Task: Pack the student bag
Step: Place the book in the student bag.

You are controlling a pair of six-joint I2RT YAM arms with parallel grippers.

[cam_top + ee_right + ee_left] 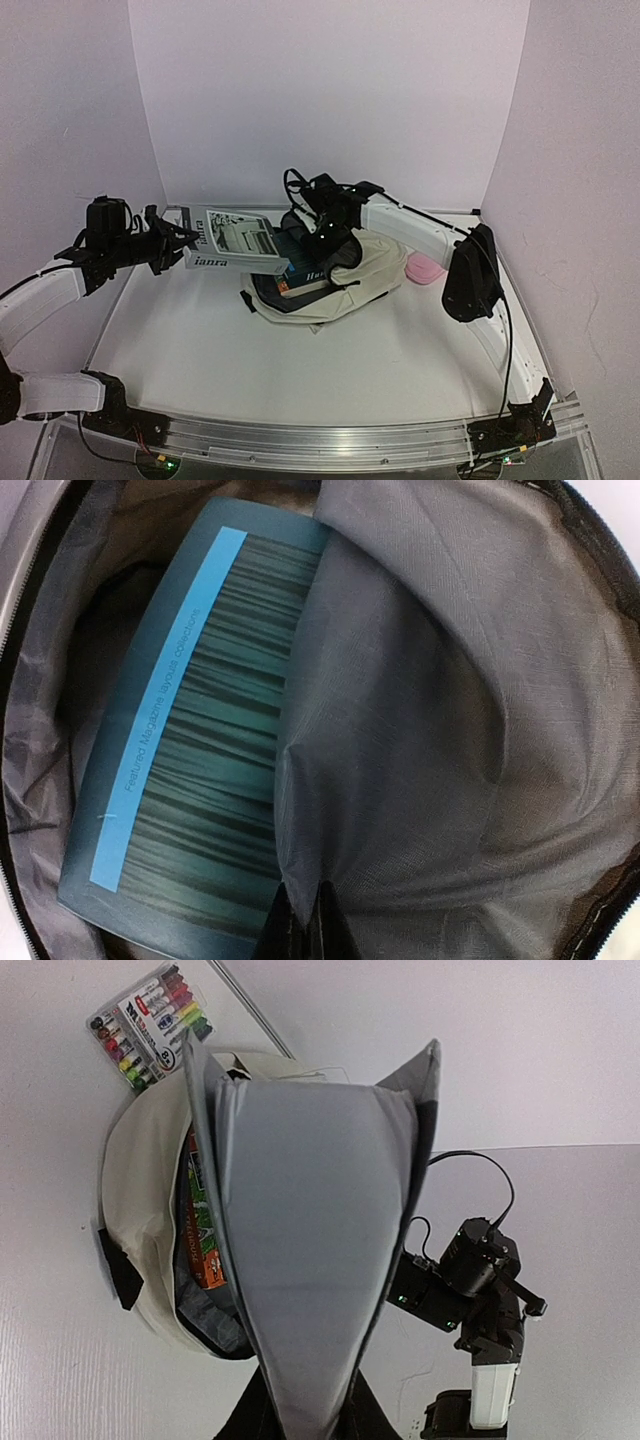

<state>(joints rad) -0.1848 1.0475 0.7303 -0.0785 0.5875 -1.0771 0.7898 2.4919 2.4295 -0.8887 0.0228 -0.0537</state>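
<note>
Student bag (352,288), the big cream soft-fabric one with black zippers and dark lining, lies flat on the white surface (300,370), mid-back between the two arms, with its open mouth turned toward the left arm

Left tool (178,240): jaws closed onto one edge of a white-and-grey printed book (232,240), held off the surface. Book runs from the tool toward the bag, and its far end sits over the open mouth. Can't tell if it touches the bag. In the left wrist view its grey cover fills the centre, with dark fingers (258,1412) on either side at the bottom

Right tool (303,922): arm reaches across from the right, tool is down inside the bag mouth. Jaws fully closed, grey lining bunches to a fold right at the tips, so it reads as pinching the bag's lining

Inside the bag:
- teal striped-cover magazine (190,740) lying flat against the lining
- orange-covered book (205,1250) showing at the mouth
- blue-spined book (305,272) at the opening in the top view

Outside:
- small pink oval pencil case (425,268) just beside the bag on its right
- clear pack of coloured markers (150,1025) just beside the bag's rim in the left wrist view
</note>
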